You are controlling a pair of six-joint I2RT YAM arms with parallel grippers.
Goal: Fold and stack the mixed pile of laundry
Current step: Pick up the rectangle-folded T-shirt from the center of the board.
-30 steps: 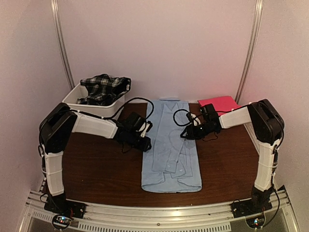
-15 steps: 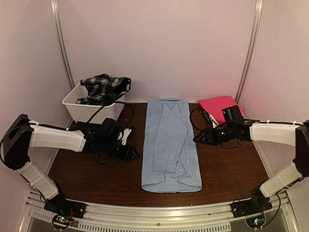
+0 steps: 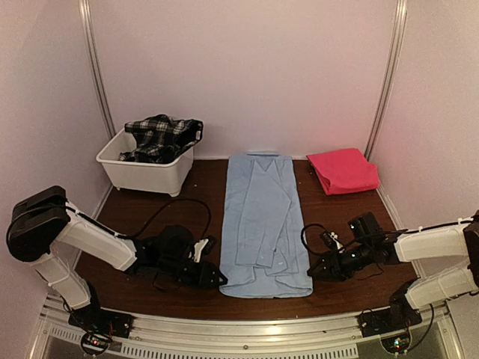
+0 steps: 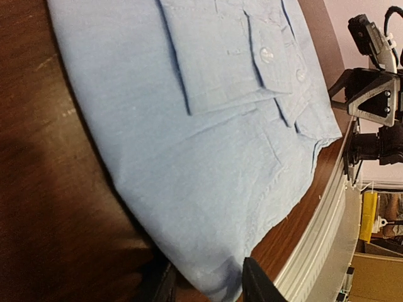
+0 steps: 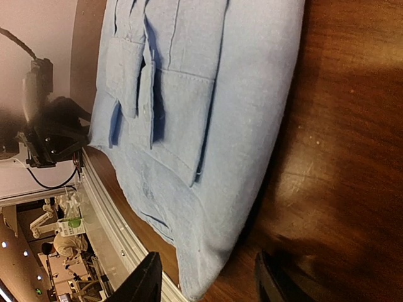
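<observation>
A light blue collared shirt (image 3: 262,221) lies flat and lengthwise in the middle of the table, its sleeves folded in. My left gripper (image 3: 215,276) sits low at the shirt's near-left corner. In the left wrist view that corner (image 4: 214,264) lies between the open fingers (image 4: 257,284), unpinched. My right gripper (image 3: 314,270) is at the near-right corner, open, and the shirt's corner (image 5: 208,264) reaches in between its spread fingers (image 5: 146,282). A folded pink-red cloth (image 3: 343,170) rests at the back right. A black-and-white plaid garment (image 3: 161,136) is heaped in the tub.
A white plastic tub (image 3: 146,170) stands at the back left. The metal rail (image 3: 239,329) runs along the table's near edge, close in front of the shirt's hem. Cables trail from both wrists over the brown tabletop (image 3: 150,224).
Both arms have swung from beside the shirt's middle down toward the near edge, ending at its two near corners. The right jaws widened slightly.
</observation>
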